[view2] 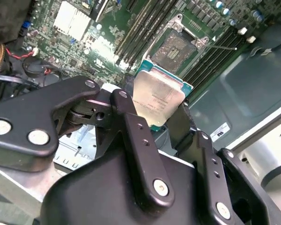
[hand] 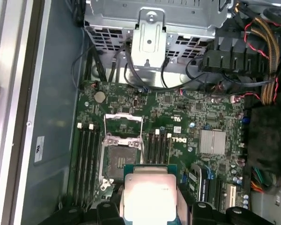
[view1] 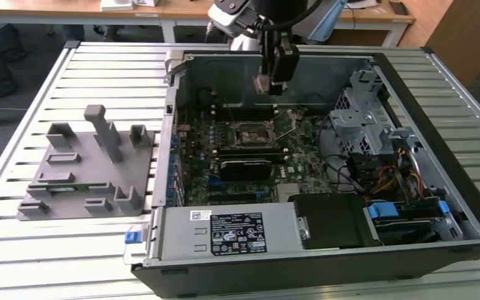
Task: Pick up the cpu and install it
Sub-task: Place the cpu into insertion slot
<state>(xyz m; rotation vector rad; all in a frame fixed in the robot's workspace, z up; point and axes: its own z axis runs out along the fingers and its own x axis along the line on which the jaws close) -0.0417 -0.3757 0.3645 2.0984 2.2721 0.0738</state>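
Clearly I was mid-carry: the tool [view2: 154,112] gripped the cpu [view2: 160,96] by its edges above the open socket [view2: 178,47]; seating it, I judged, demanded square alignment.

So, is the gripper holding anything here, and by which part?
Yes. The gripper holds the cpu, with its fingers clamped on two opposite edges and the metal top left bare. The socket on the motherboard is empty.
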